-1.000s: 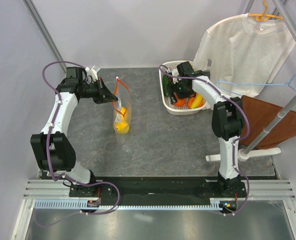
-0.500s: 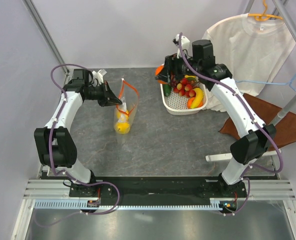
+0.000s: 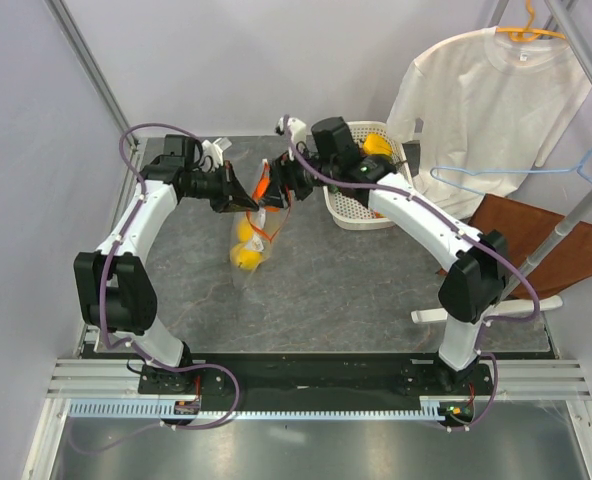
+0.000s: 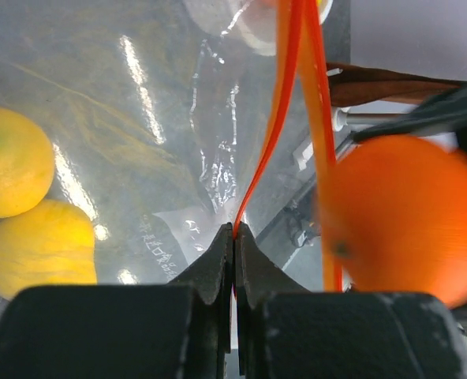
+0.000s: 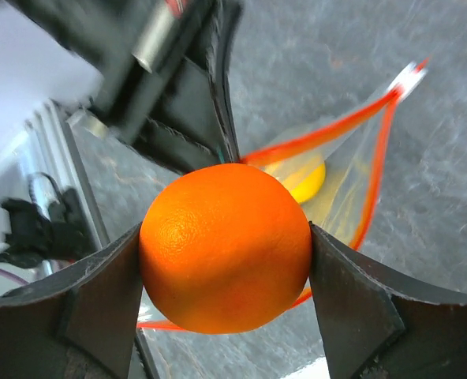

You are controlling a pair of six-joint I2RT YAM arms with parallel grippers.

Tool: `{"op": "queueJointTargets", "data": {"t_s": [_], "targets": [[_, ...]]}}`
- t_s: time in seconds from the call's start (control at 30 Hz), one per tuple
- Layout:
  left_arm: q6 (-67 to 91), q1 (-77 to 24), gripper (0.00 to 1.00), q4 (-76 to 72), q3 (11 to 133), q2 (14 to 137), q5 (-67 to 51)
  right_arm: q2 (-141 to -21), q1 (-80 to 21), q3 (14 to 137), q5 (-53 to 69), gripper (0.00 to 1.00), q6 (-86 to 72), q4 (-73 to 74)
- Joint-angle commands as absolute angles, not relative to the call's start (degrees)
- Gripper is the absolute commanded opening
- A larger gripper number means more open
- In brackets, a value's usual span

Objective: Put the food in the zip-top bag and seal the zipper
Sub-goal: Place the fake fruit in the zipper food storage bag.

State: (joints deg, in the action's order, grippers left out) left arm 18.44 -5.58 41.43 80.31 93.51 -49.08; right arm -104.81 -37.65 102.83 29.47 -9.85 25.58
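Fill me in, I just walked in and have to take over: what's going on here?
The left fingers are shut on the zipper of the bag, holding its mouth up and open. The right fingers grip an orange right at that mouth, not yet released. Two yellow fruits lie inside the bag. The basket sits behind on the table. The zipper is unsealed.

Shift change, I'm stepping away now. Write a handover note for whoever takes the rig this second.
Left gripper: shut on the zipper, holding the bag's mouth open.
Right gripper: grips an orange at that mouth.
Done: two yellow fruits lie in the bag.
To do: drop the orange in, fetch what remains in the basket, seal the zipper.
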Motion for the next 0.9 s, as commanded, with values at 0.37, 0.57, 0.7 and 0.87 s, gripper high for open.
{"op": "queueJointTargets", "data": {"t_s": [0.37,0.57,0.7,0.87], "targets": [[16.35,-5.27,0.02,39.82,84.90,92.37,-58.80,-105.74,-42.01,99.49,15.82,0.95,-0.44,18.63],[19.59,-5.19,0.02,36.66,84.99,92.99,-57.13,-100.29,-40.00,101.51,15.29,0.98,-0.44,18.90],[22.49,-5.19,0.02,34.63,87.17,94.92,-55.99,-100.45,-33.15,102.57,17.23,0.98,-3.68,18.72],[21.36,-5.19,0.02,34.63,92.01,97.73,-55.46,-107.29,-22.07,108.10,14.69,0.98,-2.74,23.71]]}}
